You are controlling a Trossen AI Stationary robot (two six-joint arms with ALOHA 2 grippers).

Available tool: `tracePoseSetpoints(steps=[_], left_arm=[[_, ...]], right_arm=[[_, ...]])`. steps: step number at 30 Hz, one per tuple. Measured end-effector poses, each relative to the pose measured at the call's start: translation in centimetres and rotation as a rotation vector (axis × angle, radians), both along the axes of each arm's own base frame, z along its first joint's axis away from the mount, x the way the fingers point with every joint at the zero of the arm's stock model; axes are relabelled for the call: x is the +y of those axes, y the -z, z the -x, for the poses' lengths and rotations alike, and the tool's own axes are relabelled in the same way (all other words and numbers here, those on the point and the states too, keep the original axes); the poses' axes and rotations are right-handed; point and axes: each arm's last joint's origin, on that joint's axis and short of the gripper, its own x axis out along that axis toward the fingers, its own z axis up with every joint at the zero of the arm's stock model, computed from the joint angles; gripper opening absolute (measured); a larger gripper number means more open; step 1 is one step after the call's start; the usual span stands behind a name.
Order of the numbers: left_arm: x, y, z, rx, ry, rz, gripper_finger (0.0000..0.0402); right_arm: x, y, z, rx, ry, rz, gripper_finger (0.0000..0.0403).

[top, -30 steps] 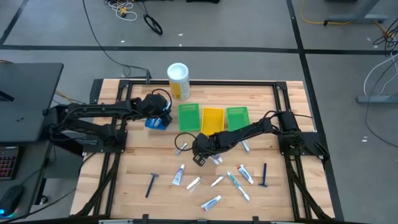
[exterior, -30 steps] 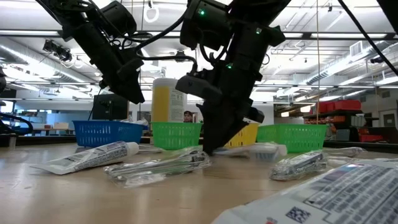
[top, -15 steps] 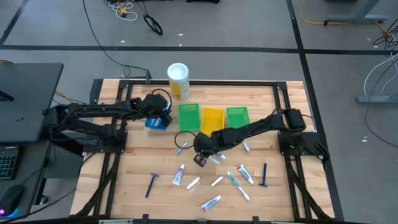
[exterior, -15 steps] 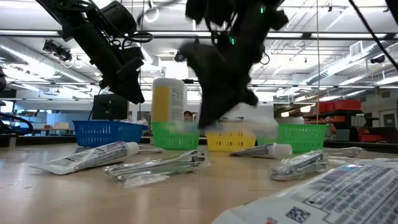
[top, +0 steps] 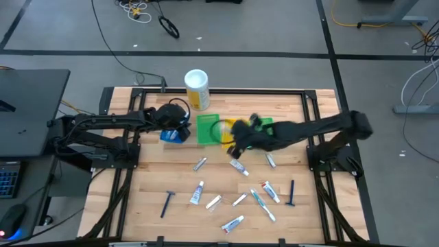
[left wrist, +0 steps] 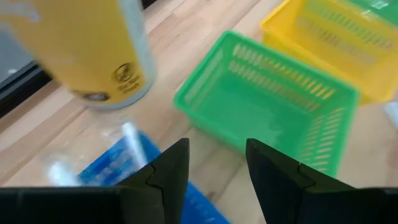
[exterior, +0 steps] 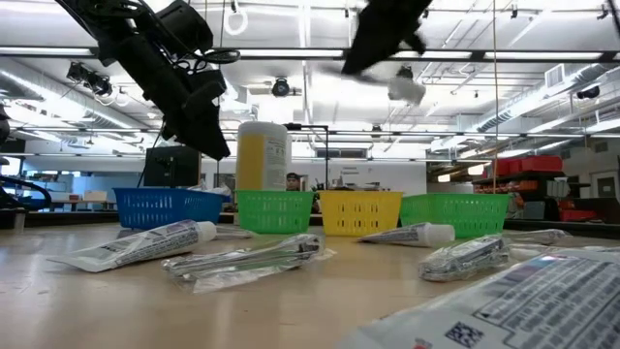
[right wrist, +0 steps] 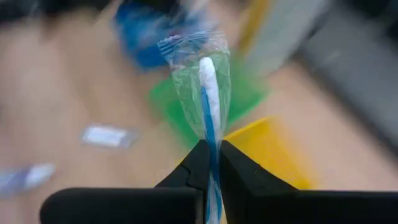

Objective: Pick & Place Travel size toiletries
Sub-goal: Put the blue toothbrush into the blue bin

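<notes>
My right gripper point(top: 238, 142) is up in the air over the near side of the yellow bin point(top: 236, 125) and is shut on a white-and-blue toothbrush point(right wrist: 208, 93) in a clear wrapper. In the low view the gripper point(exterior: 386, 31) sits high in the picture. My left gripper point(left wrist: 217, 167) hangs open over the blue bin point(top: 174, 134), touching nothing. Toothpaste tubes point(top: 197, 193), toothbrushes point(top: 262, 204), a silver tube point(top: 199, 163) and two dark blue razors point(top: 168, 202) lie flat on the table's near half. My right gripper pinches the wrapped toothbrush between its two fingers point(right wrist: 198, 163) on the handle point(right wrist: 212, 146). The brush runs forward along the fingers, and its white head point(right wrist: 207, 67) sticks out past the fingertips. It is lifted clear of the table.
Blue, green point(top: 208, 129), yellow and a second green bin point(top: 263, 125) stand in a row at the table's far middle. The tall white-and-yellow canister point(top: 197, 88) is behind them at the far edge. A wrapped item point(left wrist: 129, 142) lies in the blue bin.
My right gripper has risen from the table's middle and swung toward the far edge and the right, up over the bins, staying shut. The toothbrush has come up with it, lifted clear of the table.
</notes>
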Motion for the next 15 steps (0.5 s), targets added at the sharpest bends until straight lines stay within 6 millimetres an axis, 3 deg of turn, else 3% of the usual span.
tracePoseSetpoints(steps=[3,6,10,15], left_arm=[[-0.1,-0.3,-0.4,-0.052,0.058,0.014,0.0167],[-0.4,-1.0,-1.1,-0.141,0.158,-0.02,0.0167],[-1.0,-1.9,-1.9,-0.33,0.301,-0.084,0.0167],[-2.0,-2.2,-2.5,-0.441,0.387,-0.076,0.0167]], right_arm=[[0.0,-0.3,2.3,-0.064,0.075,0.079,0.0027],[0.2,1.9,3.5,-0.125,0.089,0.112,0.0027],[-0.4,5.3,3.3,-0.317,-0.001,0.085,0.0027],[-2.9,6.8,3.5,-0.658,-0.173,0.05,0.0027]])
